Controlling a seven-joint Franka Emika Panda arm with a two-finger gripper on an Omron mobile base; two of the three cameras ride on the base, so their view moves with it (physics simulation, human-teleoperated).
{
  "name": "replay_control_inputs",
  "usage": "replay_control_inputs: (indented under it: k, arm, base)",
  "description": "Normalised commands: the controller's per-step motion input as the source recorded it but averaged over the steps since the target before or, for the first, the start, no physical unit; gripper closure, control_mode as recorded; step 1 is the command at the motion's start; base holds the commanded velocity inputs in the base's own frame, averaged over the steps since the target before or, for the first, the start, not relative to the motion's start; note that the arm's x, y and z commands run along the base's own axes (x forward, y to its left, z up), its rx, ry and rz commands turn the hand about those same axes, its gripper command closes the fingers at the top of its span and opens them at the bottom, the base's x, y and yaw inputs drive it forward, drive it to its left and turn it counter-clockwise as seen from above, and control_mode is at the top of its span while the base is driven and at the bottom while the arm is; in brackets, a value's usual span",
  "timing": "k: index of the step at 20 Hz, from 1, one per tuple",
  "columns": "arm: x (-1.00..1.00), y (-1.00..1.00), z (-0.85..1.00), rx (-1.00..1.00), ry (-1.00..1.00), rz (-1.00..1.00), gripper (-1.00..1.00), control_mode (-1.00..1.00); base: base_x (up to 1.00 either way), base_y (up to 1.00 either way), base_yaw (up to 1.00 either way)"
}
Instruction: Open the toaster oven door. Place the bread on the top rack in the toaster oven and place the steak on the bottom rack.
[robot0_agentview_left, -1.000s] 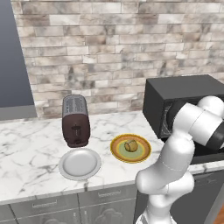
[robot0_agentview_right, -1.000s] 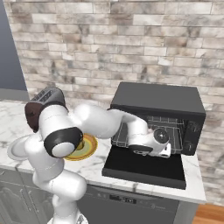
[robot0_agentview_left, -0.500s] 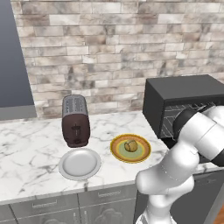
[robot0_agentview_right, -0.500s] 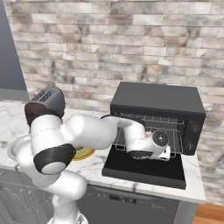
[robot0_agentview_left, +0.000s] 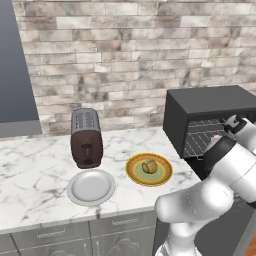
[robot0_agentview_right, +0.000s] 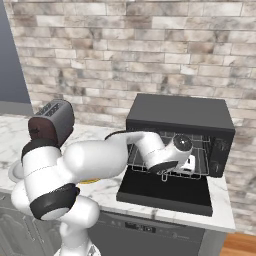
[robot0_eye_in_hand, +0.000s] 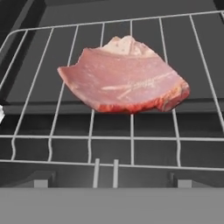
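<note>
The toaster oven (robot0_agentview_right: 180, 112) stands with its door (robot0_agentview_right: 165, 190) folded down flat on the counter. The steak (robot0_eye_in_hand: 124, 76), a pinkish-red slab, lies flat on a silver wire rack (robot0_eye_in_hand: 131, 140) inside, which looks like the lower shelf. A pink patch of the steak (robot0_agentview_left: 215, 139) shows past my arm. My gripper (robot0_eye_in_hand: 109, 181) is at the oven mouth, just in front of the steak, open with nothing between its fingertips; the gripper (robot0_agentview_right: 188, 162) sits low in the opening. The bread (robot0_agentview_left: 149, 166), a tan roll, rests on the yellow-rimmed green plate (robot0_agentview_left: 165, 175).
A dark brown slot toaster (robot0_agentview_left: 86, 137) stands behind the grey-white plate. A bare grey-white plate (robot0_agentview_left: 91, 186) lies near the counter's front edge. The brick wall runs behind everything. The lowered door covers the counter in front of the oven.
My elbow has swung lower and to the right while the hand stays at the oven mouth. The plates, bread and toaster have not moved.
</note>
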Motion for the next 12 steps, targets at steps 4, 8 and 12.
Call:
replay_control_inputs:
  k: [4, 8, 12]
  arm:
    - [-0.11, 0.00, 0.35, 0.00, 0.07, 0.00, -1.00, -1.00]
    - [-0.15, 0.03, 0.10, 0.00, 0.06, 0.00, -1.00, -1.00]
    - [-0.02, 0.22, 0.00, 0.04, 0.08, 0.00, -1.00, -1.00]
  base:
    - [0.00, 0.00, 0.00]
    - [0.00, 0.00, 0.00]
    - [0.00, 0.00, 0.00]
